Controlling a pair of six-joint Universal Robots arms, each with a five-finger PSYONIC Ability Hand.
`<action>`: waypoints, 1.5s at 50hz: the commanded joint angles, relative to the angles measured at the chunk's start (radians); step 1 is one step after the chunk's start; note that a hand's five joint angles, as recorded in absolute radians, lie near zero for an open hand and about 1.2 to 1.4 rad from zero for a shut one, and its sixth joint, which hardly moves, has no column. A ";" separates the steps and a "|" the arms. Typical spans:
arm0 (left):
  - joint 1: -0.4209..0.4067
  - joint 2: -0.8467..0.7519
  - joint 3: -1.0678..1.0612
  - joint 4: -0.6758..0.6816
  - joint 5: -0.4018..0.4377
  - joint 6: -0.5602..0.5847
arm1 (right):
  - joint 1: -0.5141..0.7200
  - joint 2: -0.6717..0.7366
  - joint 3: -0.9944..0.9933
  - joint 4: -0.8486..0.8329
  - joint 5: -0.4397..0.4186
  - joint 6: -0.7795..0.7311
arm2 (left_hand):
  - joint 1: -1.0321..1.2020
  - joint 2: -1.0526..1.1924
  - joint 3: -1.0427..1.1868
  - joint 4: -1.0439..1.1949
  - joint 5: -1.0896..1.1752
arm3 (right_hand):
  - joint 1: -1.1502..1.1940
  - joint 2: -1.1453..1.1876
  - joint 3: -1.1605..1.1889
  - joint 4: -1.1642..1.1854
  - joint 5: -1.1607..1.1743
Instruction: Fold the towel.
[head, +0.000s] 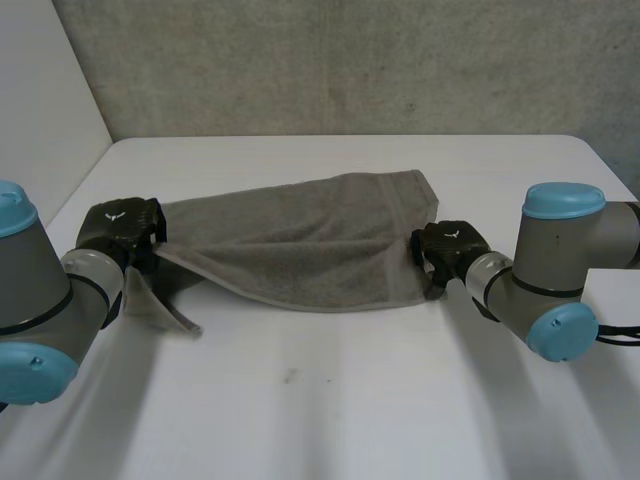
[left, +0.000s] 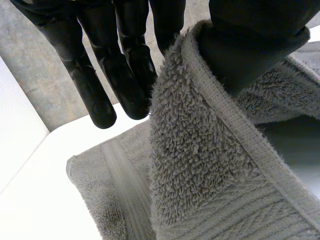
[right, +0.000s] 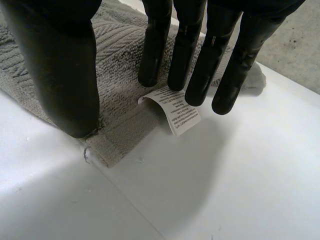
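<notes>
Grey towel (head: 300, 240) lying across the white desk (head: 350, 400), left end raised and pinched in the left hand (head: 120, 228), right hand (head: 450, 245) straight-fingered over its near right corner.

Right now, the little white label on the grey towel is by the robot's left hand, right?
No. The little white label on the grey towel is by the robot's right hand, at its fingertips. The right wrist view shows it.
</notes>
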 joint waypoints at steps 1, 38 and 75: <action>-0.001 0.000 -0.004 0.000 0.000 0.000 | 0.003 0.013 -0.011 -0.002 0.001 0.001 | 0.201 0.178 0.180 0.177 0.185 | 0.051 0.049 0.052 0.050 0.052; -0.009 0.002 -0.016 0.000 0.000 0.000 | 0.002 0.006 -0.006 0.001 -0.011 0.009 | 0.201 0.178 0.180 0.177 0.185 | -0.043 -0.044 -0.042 -0.043 -0.041; -0.021 -0.014 -0.021 0.012 0.000 0.002 | 0.003 0.056 -0.080 -0.003 -0.007 0.014 | 0.201 0.178 0.180 0.177 0.185 | 0.166 0.164 0.166 0.165 0.167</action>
